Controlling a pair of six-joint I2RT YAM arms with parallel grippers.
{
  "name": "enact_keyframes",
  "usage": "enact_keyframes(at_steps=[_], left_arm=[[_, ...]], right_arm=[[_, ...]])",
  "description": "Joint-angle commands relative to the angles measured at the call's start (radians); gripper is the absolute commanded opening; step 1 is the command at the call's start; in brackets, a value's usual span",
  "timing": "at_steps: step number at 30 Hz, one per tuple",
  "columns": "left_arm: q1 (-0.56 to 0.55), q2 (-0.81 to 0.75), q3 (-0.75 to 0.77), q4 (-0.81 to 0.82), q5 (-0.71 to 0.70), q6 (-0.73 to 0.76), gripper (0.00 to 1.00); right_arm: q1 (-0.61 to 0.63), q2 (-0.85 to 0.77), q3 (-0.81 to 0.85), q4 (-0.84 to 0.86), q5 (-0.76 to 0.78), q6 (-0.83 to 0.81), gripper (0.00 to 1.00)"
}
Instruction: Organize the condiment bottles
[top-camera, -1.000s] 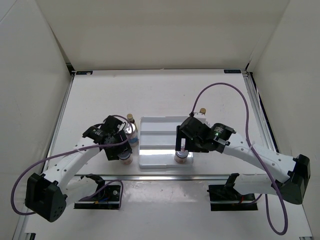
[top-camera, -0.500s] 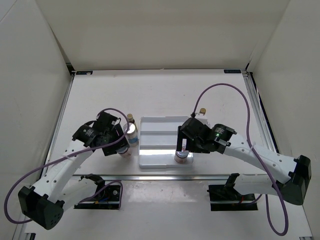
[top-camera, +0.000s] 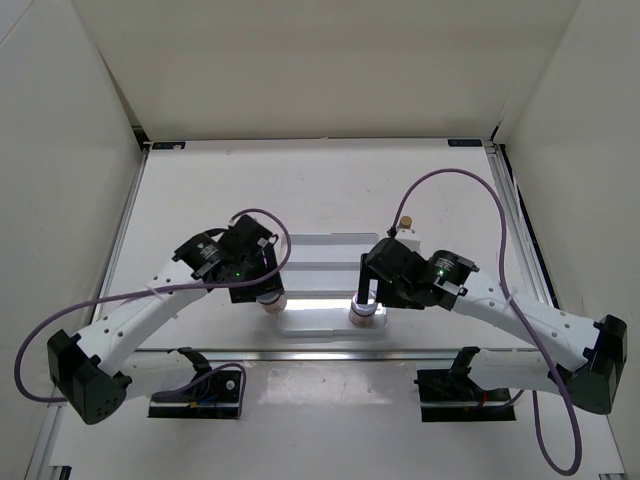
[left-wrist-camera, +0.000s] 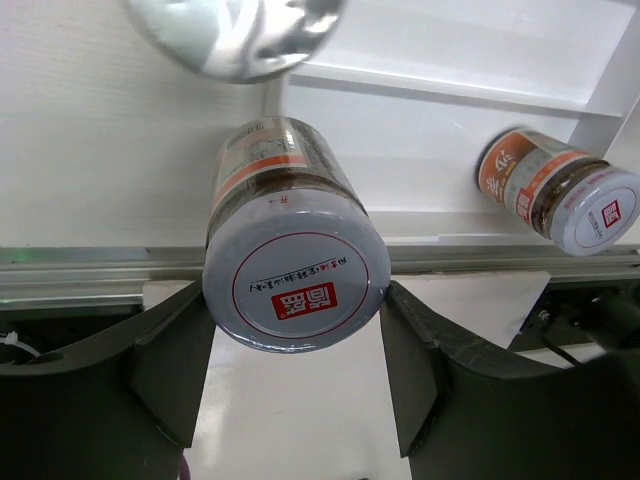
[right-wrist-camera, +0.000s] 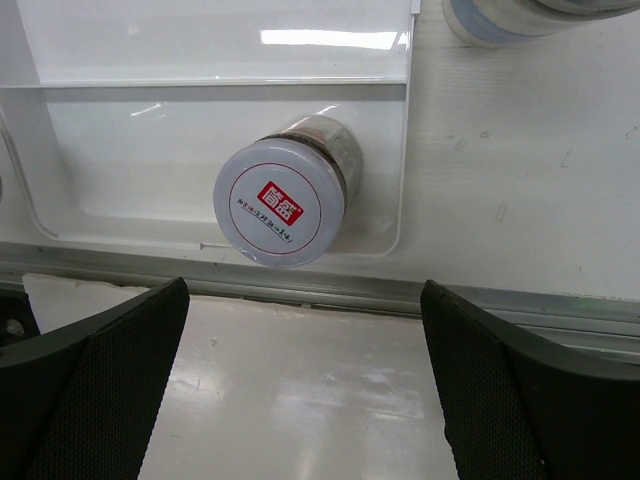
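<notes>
My left gripper (top-camera: 268, 296) is shut on a short squat jar (left-wrist-camera: 296, 280) with a red-marked lid. It holds the jar at the front left corner of the white stepped tray (top-camera: 320, 262). A second squat jar (right-wrist-camera: 285, 200) stands on the tray's lowest step at the right, and also shows in the left wrist view (left-wrist-camera: 570, 195). My right gripper (right-wrist-camera: 300, 290) is wide open just in front of and above that jar, not touching it. A slim amber bottle (top-camera: 405, 222) stands behind the right arm. A blue-labelled jar (right-wrist-camera: 520, 15) sits right of the tray. A silver lid (left-wrist-camera: 240, 35) shows blurred beyond the held jar.
A metal rail (right-wrist-camera: 480, 300) runs along the table's near edge just in front of the tray. White walls enclose the table on three sides. The left arm covers the spot left of the tray where the other bottles stood.
My left gripper has swung right with the squat jar, from beside the silver-lidded jar to the tray's front left corner. The right gripper has stayed open over its jar.
</notes>
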Motion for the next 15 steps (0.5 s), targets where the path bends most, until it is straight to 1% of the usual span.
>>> enact_keyframes(at_steps=[1,7,11,15], left_arm=[[-0.079,0.038,0.081,0.058,-0.068,-0.043,0.14],[-0.191,0.17,0.115,0.141,-0.109,-0.072,0.14],[-0.236,0.256,0.138,0.159,-0.131,-0.072,0.14],[-0.254,0.316,0.138,0.179,-0.14,-0.072,0.14]], right_arm=[[0.005,-0.032,-0.004,-0.033,0.043,0.019,1.0],[0.005,-0.06,0.006,-0.062,0.052,0.028,1.0],[0.005,-0.069,0.006,-0.082,0.052,0.037,1.0],[0.005,-0.089,0.006,-0.093,0.063,0.037,1.0]])
